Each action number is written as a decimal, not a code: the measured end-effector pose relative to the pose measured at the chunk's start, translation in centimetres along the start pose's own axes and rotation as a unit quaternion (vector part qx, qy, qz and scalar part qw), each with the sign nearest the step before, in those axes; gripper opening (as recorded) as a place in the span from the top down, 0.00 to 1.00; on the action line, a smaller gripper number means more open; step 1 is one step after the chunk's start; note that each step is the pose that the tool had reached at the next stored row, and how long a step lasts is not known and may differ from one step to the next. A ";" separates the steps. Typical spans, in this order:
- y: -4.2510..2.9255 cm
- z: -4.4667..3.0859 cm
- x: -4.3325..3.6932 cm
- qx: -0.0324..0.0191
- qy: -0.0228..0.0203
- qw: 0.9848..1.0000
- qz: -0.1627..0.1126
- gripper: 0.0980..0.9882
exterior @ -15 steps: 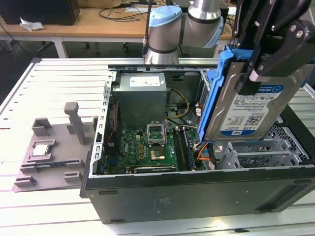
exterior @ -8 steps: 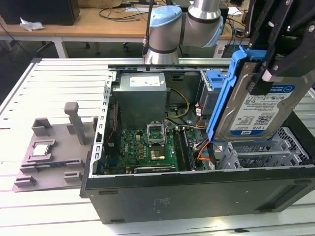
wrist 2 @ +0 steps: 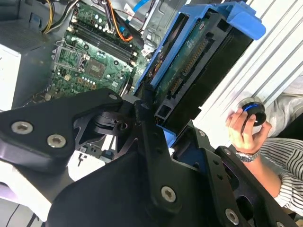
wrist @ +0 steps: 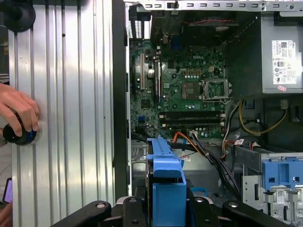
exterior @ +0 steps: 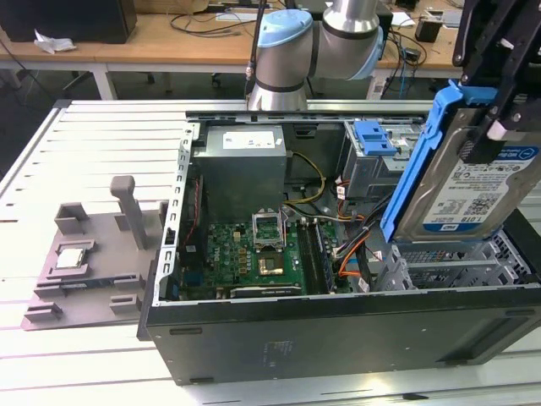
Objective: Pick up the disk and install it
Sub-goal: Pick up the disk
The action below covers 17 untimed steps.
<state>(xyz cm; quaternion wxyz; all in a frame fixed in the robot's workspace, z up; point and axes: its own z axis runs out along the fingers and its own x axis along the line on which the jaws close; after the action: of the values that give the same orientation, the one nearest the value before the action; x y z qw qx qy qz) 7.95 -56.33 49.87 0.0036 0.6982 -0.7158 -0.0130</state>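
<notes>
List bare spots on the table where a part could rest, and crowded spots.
The table is bare beyond the grey tray, at the exterior view's left, and in front of the case. Crowded: inside the case, with board, cables, and the held disk over the cage.

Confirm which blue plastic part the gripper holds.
The blue bracket framing the disk, held above the case; the blue latch sits on the drive cage inside.

The open computer case (exterior: pixel 338 334) is lying on the desk (exterior: pixel 101 135), and the board (exterior: pixel 245 254) is sitting flat inside it. A tray (exterior: pixel 93 292) is resting just beside the case on the exterior view's left. The disk (exterior: pixel 482 186) is hanging tilted above the case's end on the exterior view's right.
</notes>
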 end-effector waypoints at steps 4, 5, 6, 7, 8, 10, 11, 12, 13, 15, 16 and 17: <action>-0.95 -0.01 -0.01 0.000 0.000 1.000 0.000 0.70; -1.15 -0.01 -0.01 0.000 0.000 1.000 0.000 0.70; -1.29 -0.01 -0.01 0.000 0.000 1.000 0.000 0.70; -1.49 -0.01 -0.01 0.000 0.000 1.000 0.000 0.70; -1.62 -0.01 -0.01 0.000 0.000 1.000 0.000 0.70; -2.05 -0.01 -0.02 0.000 0.000 1.000 0.000 0.70; -2.20 -0.01 -0.02 0.000 0.000 1.000 0.000 0.70; -2.44 -0.01 -0.02 0.000 0.000 1.000 0.000 0.70; -2.69 -0.01 -0.02 0.000 0.000 1.000 0.000 0.70; -3.00 -0.01 -0.02 0.000 0.000 1.000 0.000 0.70; -3.22 0.00 -0.02 0.000 0.000 1.000 0.000 0.70; -3.53 0.04 -0.03 0.000 0.000 1.000 0.000 0.70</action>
<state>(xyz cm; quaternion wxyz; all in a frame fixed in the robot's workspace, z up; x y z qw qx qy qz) 11.48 -56.39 49.74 0.0036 0.6982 -0.7158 -0.0132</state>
